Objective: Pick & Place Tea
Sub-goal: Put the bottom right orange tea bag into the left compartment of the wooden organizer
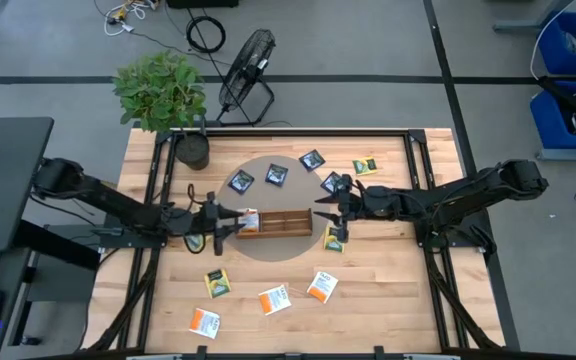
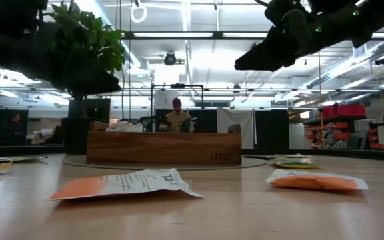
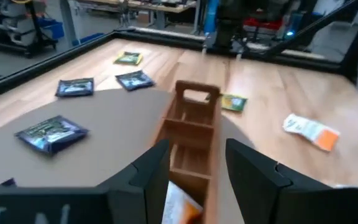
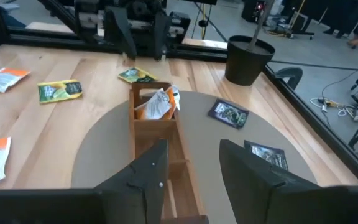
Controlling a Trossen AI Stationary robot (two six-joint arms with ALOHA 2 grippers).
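Note:
The long wooden tray point(image 1: 286, 222) lies on a round grey mat point(image 1: 273, 195) in the table's middle. One orange-and-white tea sachet point(image 4: 157, 102) leans upright in the tray's left end compartment, also seen as the sachet point(image 3: 182, 205). My left gripper point(image 3: 194, 168) hovers open above that end, left gripper point(image 1: 230, 221), clear of the sachet. My right gripper point(image 4: 188, 168) hangs open above the tray's right end, right gripper point(image 1: 324, 213), with nothing between its fingers. Other tea sachets lie flat around the tray.
Navy sachets point(image 1: 241, 181) point(image 1: 276, 175) point(image 1: 312, 159) lie on the mat's far side. Yellow-green sachets point(image 1: 366, 166) point(image 1: 335, 238) point(image 1: 217, 283) and orange ones point(image 1: 320, 287) point(image 1: 275, 298) point(image 1: 204, 321) lie on the wood. A potted plant point(image 1: 190, 148) stands at the far left corner.

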